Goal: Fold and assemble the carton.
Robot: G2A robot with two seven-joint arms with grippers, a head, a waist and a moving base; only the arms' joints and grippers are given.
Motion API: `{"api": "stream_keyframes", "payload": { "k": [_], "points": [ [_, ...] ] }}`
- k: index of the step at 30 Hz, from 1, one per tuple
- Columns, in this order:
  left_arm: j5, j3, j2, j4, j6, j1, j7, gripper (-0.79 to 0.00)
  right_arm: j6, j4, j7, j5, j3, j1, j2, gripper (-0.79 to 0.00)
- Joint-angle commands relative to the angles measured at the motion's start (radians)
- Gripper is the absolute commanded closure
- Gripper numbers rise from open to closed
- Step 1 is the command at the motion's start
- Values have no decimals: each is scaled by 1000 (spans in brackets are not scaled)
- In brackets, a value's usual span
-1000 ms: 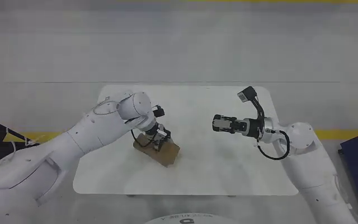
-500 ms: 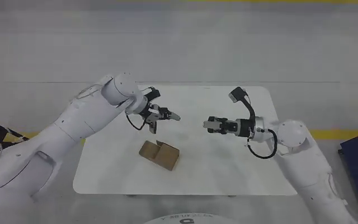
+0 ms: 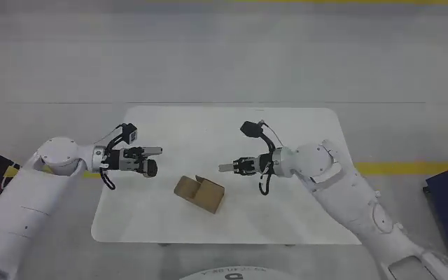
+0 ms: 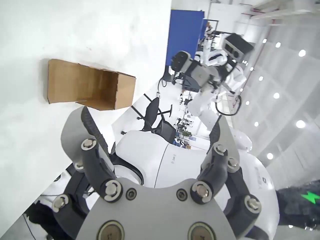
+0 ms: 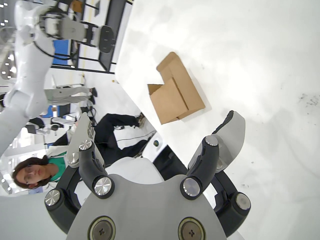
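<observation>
On the white table (image 3: 294, 210), toward its near edge and between the two arms, we are seeing one brown carton (image 3: 199, 193) lying alone, touching neither gripper. From above, its long axis is running diagonally, from the left arm's side down toward the near edge on the right arm's side.

The left wrist view is giving us what the top view is not: the carton (image 4: 82, 86) is gaping open at one end, and we are looking into its bare brown inside. The right wrist view is showing us the carton (image 5: 175, 93) from outside, as closed faces with a stepped flap.

The left gripper (image 3: 155, 159) is hovering well apart from the carton, and in its own view the left gripper (image 4: 152, 116) is spreading its fingers wide around nothing. The right gripper (image 3: 222, 168) is hovering near the carton. It is looking slim from above, but in its own view the right gripper (image 5: 158, 116) is gaping wide and empty.

We are counting one carton, one table and two grippers.
</observation>
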Motion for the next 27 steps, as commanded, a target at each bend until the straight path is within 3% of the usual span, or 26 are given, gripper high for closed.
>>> {"api": "stream_keyframes", "payload": {
  "k": [1, 4, 10, 12, 20, 27],
  "points": [
    [-52, -75, 16, -49, -98, 115, 30, -785, 46, 9, 48, -69, -61, 51, -8, -785],
    [-132, -133, 24, -105, -217, 218, 42, -785, 72, 19, 123, -155, -160, 109, -23, -785],
    [-132, -133, 24, -105, -217, 218, 42, -785, 196, 72, 125, -308, -367, 227, -87, -785],
    [-132, -133, 24, -105, -217, 218, 42, -785, 219, 91, 97, -297, -385, 250, -105, -785],
    [-176, -159, 20, -89, -245, 234, 100, -785, 207, 102, 94, -317, -397, 246, -105, -785],
    [-241, -199, 14, -56, -294, 271, 84, -785, 226, 83, 161, -677, -609, 308, -154, -785]
  ]
}}
